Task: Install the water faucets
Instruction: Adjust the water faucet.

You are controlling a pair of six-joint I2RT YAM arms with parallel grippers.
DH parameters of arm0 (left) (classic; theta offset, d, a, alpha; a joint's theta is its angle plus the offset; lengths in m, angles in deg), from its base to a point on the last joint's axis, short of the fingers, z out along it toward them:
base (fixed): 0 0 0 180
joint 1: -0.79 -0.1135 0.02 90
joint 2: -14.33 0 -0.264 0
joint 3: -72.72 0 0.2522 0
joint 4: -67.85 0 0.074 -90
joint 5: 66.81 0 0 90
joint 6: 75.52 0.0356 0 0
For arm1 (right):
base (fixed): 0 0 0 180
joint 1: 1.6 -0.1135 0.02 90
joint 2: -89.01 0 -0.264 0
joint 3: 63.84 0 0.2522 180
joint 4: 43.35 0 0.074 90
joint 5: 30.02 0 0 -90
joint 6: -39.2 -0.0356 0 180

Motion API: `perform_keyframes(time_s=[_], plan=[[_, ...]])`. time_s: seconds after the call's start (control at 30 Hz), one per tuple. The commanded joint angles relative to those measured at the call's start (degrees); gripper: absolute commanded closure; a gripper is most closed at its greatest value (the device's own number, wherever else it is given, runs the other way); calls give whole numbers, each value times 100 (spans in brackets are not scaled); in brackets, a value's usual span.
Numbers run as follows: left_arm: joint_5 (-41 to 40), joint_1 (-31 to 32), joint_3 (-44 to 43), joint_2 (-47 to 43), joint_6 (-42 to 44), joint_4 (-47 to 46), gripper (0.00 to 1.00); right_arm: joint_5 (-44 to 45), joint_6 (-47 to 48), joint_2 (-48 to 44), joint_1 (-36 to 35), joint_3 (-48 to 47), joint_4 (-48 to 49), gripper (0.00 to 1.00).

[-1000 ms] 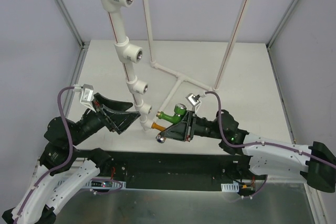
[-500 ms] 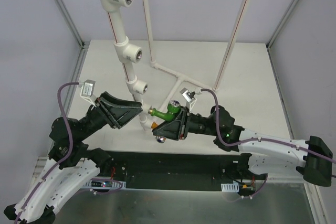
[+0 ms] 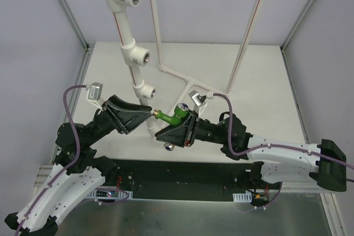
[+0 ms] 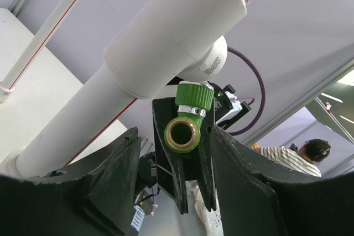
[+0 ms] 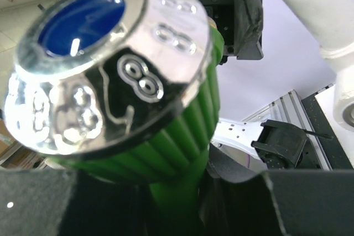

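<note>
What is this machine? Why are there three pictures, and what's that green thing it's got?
It's a robot with two arms at the edge of a white table. One picture looks down from above; the other two come from little cameras on each wrist. The right claw is holding a green faucet, a small tap. Its wrist picture shows the tap's shiny cap very close up. The left claw sits beside the tall white pipe, its fingers apart, and its camera looks right into the tap's brass mouth. The pipe has side holes where taps probably screw in.
</note>
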Motion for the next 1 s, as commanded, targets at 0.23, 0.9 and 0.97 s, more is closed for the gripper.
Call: perform_keyframes(time_s=[0.23, 0.9, 0.97], plan=[[115, 66, 93, 151, -124, -681, 46, 373, -15, 418, -65, -408, 847, 100], [80, 66, 233, 265, -221, -953, 94, 381, -165, 832, -136, -550, 988, 100], [72, 66, 242, 274, -230, -980, 100, 478, -95, 779, -144, -471, 944, 94]])
